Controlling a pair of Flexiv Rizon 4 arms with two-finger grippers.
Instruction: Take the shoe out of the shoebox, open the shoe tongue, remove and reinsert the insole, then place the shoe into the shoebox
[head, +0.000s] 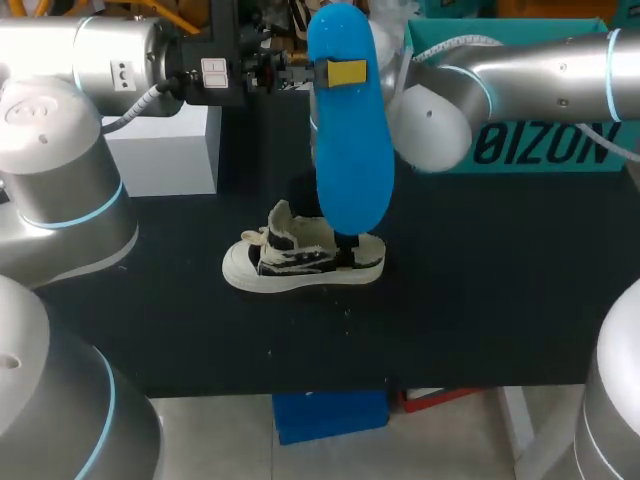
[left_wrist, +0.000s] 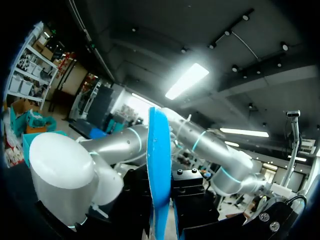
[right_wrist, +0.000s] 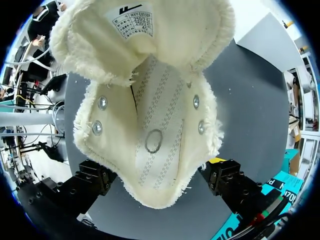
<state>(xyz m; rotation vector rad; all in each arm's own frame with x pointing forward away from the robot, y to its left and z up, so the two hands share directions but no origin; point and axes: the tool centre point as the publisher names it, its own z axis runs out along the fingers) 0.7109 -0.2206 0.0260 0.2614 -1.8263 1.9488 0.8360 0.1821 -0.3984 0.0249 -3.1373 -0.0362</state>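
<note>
Shoe (head: 300, 262) and insole (head: 350, 140), taken apart. The head view gives the whole layout: the shoe stands upright on the dark table (head: 500, 300), toe toward my left, a low canvas sneaker with a cream rubber toe cap and dark side panels. The insole, smooth, bright blue and long with rounded ends, hangs nearly vertical above the shoe's heel, pinched near its upper end by my left tool (head: 335, 72); it hides most of my right tool.

The left wrist view shows the insole (left_wrist: 159, 175), edge-on as a thin blue blade clamped between the two dark fingers.

The right wrist view looks straight down into the shoe (right_wrist: 150, 125). The tongue (right_wrist: 150, 30) is folded forward, fleecy and frayed at its rim, bearing a printed label (right_wrist: 132, 25). Round metal eyelets (right_wrist: 102, 102) line the opening, and the footbed is pale ribbed fabric. My right tool (right_wrist: 157, 175) straddles the heel, open.
</note>
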